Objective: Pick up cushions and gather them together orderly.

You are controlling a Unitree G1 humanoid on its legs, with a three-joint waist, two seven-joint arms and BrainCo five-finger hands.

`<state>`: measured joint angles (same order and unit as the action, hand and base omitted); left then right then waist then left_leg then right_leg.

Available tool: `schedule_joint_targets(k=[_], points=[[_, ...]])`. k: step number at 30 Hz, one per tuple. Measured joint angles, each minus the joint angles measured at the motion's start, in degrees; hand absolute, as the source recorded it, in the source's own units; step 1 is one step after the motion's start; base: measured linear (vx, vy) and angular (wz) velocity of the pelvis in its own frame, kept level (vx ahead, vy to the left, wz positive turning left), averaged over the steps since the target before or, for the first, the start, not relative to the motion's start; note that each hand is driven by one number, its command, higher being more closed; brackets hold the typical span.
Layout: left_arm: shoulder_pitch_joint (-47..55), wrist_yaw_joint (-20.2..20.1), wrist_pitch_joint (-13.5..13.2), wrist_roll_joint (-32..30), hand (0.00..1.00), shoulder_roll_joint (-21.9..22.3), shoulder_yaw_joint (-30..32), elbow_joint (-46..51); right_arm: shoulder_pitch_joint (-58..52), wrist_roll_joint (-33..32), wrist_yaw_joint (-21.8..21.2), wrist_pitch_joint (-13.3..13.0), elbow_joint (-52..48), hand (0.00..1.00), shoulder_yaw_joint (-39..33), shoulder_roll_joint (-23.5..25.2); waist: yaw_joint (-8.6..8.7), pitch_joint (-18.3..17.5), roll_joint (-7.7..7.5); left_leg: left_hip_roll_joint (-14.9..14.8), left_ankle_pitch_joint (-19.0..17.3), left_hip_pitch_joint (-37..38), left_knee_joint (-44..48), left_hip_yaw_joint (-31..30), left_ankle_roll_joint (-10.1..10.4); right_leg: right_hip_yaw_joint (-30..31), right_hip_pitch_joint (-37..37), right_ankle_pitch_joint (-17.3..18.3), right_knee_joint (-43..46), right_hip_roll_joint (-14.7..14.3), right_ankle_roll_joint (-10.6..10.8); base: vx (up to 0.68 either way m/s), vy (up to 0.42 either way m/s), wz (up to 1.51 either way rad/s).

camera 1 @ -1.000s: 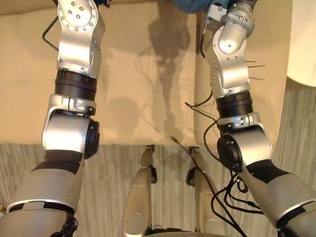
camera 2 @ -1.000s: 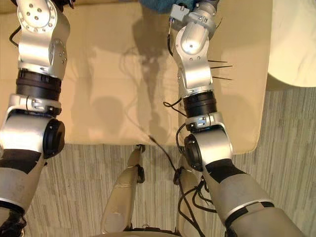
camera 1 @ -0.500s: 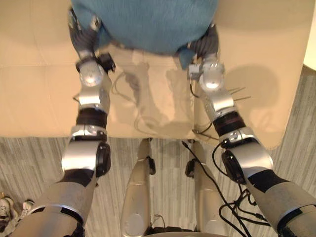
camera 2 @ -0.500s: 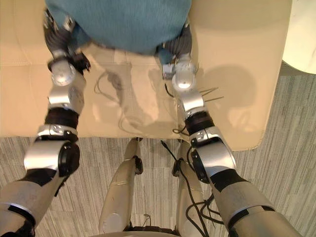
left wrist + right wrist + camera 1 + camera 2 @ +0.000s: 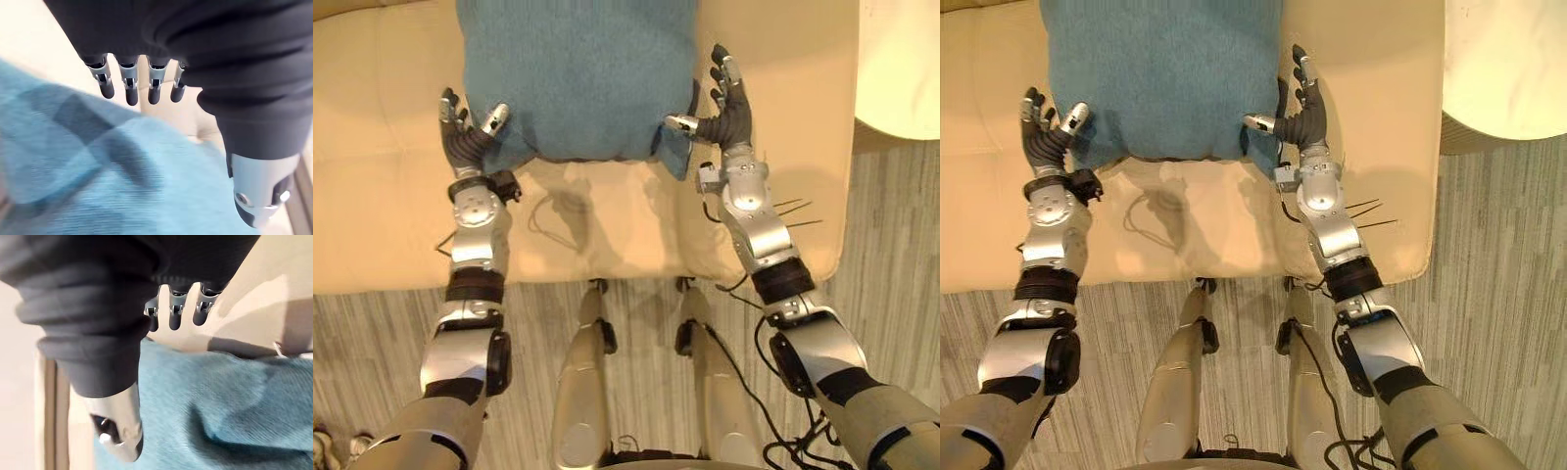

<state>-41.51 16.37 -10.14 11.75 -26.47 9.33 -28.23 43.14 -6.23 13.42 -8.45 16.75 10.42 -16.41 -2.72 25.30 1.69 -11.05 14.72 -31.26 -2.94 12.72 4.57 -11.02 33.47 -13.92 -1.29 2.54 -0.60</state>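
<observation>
The left hand (image 5: 465, 137) is spread, fingers curved, at the near left corner of the blue cushion (image 5: 578, 78). The right hand (image 5: 724, 103) is spread at its near right corner. Contact is hard to judge. The cushion lies on the beige sofa (image 5: 783, 59), far edge cut off.

The left arm (image 5: 476, 245) and right arm (image 5: 760, 227) stretch forward, well apart. The left hand (image 5: 463, 142) and right hand (image 5: 728, 108) have curved, spread fingers, thumbs pointing inward.
</observation>
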Motion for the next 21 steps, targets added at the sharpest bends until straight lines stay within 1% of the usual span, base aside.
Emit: schedule_joint_targets(k=[3,6,7,8,9,11,12,13,14,15,17,18,19,21], points=[[4.0,-0.7,-1.1,-0.2,0.00,-0.9,0.1,2.5,-6.2,0.0,-1.5,-0.2,-3.7,0.00,-0.7,-1.4,0.02,-0.1,-0.14,0.1,-0.4,2.5,0.1,-0.2,0.4,-0.2,-1.7,1.7,2.2,0.3,0.1,0.01,0.041,0.06],[11.9,-1.8,-1.6,-0.2,0.00,-0.6,0.4,6.4,-14.0,0.0,-3.2,-0.4,-7.2,0.00,-3.0,-1.9,-0.20,-0.2,-0.38,0.2,-1.5,4.9,0.9,-0.4,0.4,-0.4,-4.3,3.1,3.2,0.5,0.4,0.03,0.035,0.05],[15.8,-2.6,-1.6,-0.1,0.00,0.3,0.7,8.0,-17.6,0.0,-3.8,-0.4,-8.6,0.00,-4.2,-2.0,-0.29,-0.3,-0.53,0.2,-2.2,6.0,1.7,-0.3,0.4,-0.3,-5.6,3.6,3.2,0.5,0.9,0.04,0.011,-0.03],[21.6,-3.0,-1.6,-0.1,0.00,3.2,2.2,10.2,-23.0,0.1,-4.1,-0.7,-9.5,0.00,-5.4,-1.8,-0.85,-1.2,-0.86,0.2,-3.2,7.5,2.2,-0.2,0.4,-0.1,-7.1,4.1,3.0,0.4,0.9,0.04,0.011,-0.06],[23.9,-3.2,-1.7,-0.1,0.00,4.6,2.5,10.5,-25.3,0.1,-4.5,-0.7,-9.5,0.00,-5.9,-1.6,-1.10,-1.9,-1.01,0.2,-3.8,8.0,2.2,-0.1,0.4,-0.1,-7.8,4.2,2.9,0.3,0.9,0.05,-0.009,-0.05],[32.7,-5.4,-1.6,-0.1,0.00,8.6,2.2,10.5,-33.7,1.4,-6.4,-0.7,-9.1,0.00,-7.1,-0.4,-1.11,-5.3,-1.64,0.2,-5.1,10.2,2.2,-0.2,0.6,0.0,-10.4,4.7,1.7,0.1,1.1,0.07,-0.020,-0.02],[35.3,-6.1,-1.6,-0.2,0.00,9.5,1.9,10.4,-36.0,1.9,-6.8,-0.7,-8.9,0.00,-7.4,0.0,-1.04,-6.0,-1.87,0.3,-5.6,11.3,2.1,-0.2,0.9,0.1,-11.6,4.9,1.4,0.1,1.1,0.10,-0.020,-0.02],[40.2,-7.7,-1.5,-0.3,0.00,11.4,1.4,9.5,-40.4,2.6,-8.1,-1.1,-7.6,0.00,-8.2,1.0,-0.74,-8.1,-2.33,0.4,-6.0,13.2,2.0,-0.3,0.9,0.1,-13.7,5.3,0.8,0.1,1.3,0.14,-0.004,0.04],[45.3,-9.3,-1.4,-1.1,0.00,13.3,1.0,6.9,-44.8,4.2,-9.2,-1.3,-3.8,0.00,-8.9,1.9,0.28,-11.6,-2.87,0.6,-7.0,15.0,1.9,-0.6,0.9,0.0,-15.6,6.2,0.6,0.2,1.9,0.16,0.007,0.08],[47.0,-10.0,-1.4,-1.4,0.00,13.7,0.8,5.6,-46.0,4.8,-9.7,-1.2,-2.1,0.00,-9.0,2.1,0.48,-12.5,-3.02,0.8,-7.2,16.0,1.8,-0.8,0.8,0.0,-16.6,6.6,0.6,0.3,1.9,0.14,0.021,0.08],[50.7,-12.6,-1.0,-3.1,0.00,14.8,-0.2,0.5,-49.9,7.9,-11.4,-1.2,3.4,0.00,-10.7,3.0,0.97,-15.1,-3.43,1.4,-8.7,19.4,1.8,-0.2,0.8,0.4,-19.8,7.5,0.5,0.5,2.5,0.10,0.035,-0.04],[51.7,-13.1,-0.8,-3.6,0.00,15.1,-0.3,-0.7,-50.5,8.7,-11.6,-1.2,4.8,0.00,-10.9,3.1,1.20,-15.6,-3.52,1.6,-8.9,20.2,1.7,0.0,0.7,0.6,-20.6,7.7,0.4,0.7,2.5,0.09,0.050,-0.12],[53.1,-14.2,-0.2,-4.1,0.00,15.6,-0.3,-3.5,-51.5,10.0,-12.4,-1.0,8.3,0.00,-11.2,3.4,1.73,-16.9,-3.58,2.0,-9.6,21.8,1.7,0.2,0.5,1.1,-22.0,7.9,-0.1,1.1,2.7,0.06,0.056,-0.18],[54.9,-15.6,0.5,-5.5,0.00,16.8,-0.4,-7.7,-52.7,11.6,-13.1,-0.2,12.7,0.00,-11.3,4.1,1.88,-18.4,-3.56,2.8,-10.8,25.2,1.5,1.8,0.5,2.6,-24.6,8.2,-0.4,1.7,3.3,0.09,0.079,-0.27]])
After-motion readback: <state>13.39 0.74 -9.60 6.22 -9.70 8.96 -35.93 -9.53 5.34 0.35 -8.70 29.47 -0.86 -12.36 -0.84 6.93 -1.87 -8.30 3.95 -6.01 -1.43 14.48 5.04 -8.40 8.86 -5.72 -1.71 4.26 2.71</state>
